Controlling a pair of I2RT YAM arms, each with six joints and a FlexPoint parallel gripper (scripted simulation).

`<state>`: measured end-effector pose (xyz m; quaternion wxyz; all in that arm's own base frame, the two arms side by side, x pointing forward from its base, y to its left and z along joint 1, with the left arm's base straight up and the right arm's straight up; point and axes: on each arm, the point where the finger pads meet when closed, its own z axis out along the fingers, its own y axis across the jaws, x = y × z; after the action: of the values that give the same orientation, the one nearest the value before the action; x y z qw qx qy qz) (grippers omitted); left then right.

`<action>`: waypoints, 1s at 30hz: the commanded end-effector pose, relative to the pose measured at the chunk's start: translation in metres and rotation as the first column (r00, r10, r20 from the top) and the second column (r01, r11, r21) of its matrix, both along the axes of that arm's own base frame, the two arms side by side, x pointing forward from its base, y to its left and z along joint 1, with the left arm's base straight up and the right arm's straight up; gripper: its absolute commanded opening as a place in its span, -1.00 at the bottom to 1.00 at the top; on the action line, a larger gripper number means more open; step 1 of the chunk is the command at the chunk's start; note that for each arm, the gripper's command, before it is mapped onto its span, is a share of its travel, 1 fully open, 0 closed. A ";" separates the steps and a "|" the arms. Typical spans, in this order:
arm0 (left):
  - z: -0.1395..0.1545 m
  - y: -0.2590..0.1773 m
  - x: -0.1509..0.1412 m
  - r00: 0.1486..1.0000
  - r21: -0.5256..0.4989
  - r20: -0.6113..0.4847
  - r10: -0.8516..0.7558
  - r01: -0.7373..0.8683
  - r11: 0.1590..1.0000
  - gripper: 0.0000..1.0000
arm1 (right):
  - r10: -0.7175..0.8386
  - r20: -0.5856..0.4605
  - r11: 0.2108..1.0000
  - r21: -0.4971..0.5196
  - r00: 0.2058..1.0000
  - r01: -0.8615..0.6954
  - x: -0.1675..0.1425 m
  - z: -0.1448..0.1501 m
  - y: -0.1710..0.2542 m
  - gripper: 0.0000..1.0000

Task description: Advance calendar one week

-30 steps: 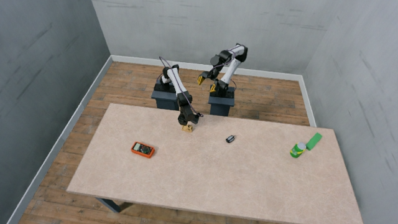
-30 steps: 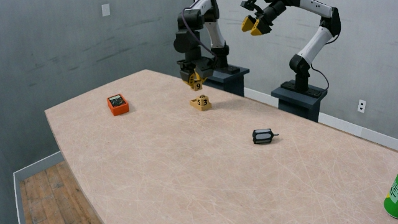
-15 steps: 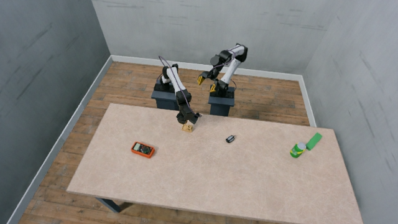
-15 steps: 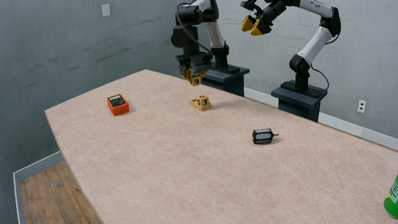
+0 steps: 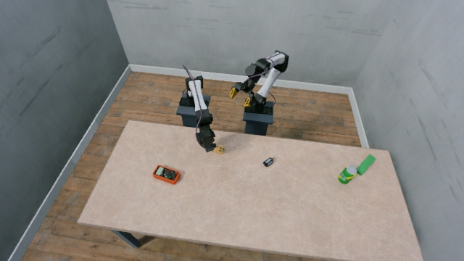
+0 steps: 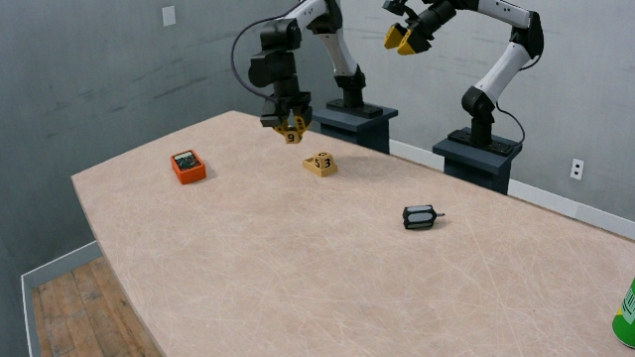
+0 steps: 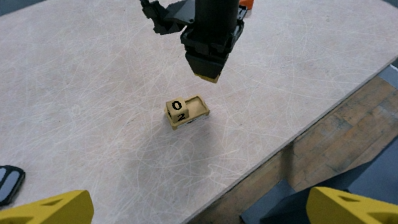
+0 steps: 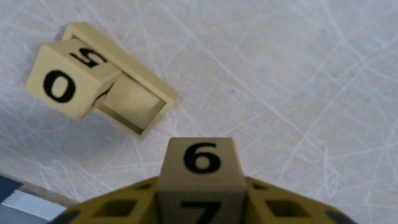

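1 cube (image 5: 220,148) (image 6: 325,161) (image 7: 177,111) (image 8: 72,80) in the tray (image 5: 216,151) (image 6: 313,170) (image 7: 199,104) (image 8: 162,102), 1 tray compartment bare

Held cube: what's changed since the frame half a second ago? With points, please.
The held cube (image 6: 292,138) (image 8: 202,172) moved left and slightly down in the exterior view, toward the multimeter (image 5: 166,174) (image 6: 189,168). Nothing taken or released: the right end effector (image 5: 210,148) (image 6: 291,130) (image 7: 212,70) (image 8: 201,185) keeps its grip. Tray (image 5: 215,151) (image 6: 312,170) (image 7: 192,120) (image 8: 152,81) and left arm unchanged.
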<state>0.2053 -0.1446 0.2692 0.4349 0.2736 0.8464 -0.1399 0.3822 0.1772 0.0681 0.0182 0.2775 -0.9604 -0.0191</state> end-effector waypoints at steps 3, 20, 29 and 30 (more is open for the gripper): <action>0.002 -0.020 -0.002 0.995 -0.013 0.021 -0.101 0.101 0.995 1.00 | -0.356 0.087 0.934 0.050 0.930 0.353 0.007 0.016 -0.005 -0.56; -0.004 -0.051 -0.005 0.975 -0.022 0.017 -0.223 0.224 0.974 1.00 | -0.930 0.033 0.367 0.042 0.366 0.929 -0.007 -0.013 -0.049 -0.56; -0.012 -0.063 -0.003 0.973 -0.019 0.001 -0.233 0.233 0.972 1.00 | -1.000 0.022 0.000 0.013 0.000 1.000 -0.021 -0.029 -0.073 -0.56; -0.012 -0.064 -0.002 0.972 -0.019 -0.001 -0.233 0.233 0.972 1.00 | -1.000 0.023 -0.011 0.011 -0.011 1.000 -0.023 -0.030 -0.073 -0.56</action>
<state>0.2010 -0.2025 0.2563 0.4116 0.3679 0.8108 -0.1948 0.3497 0.1033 0.0237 0.0308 -0.4228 -0.9057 0.0014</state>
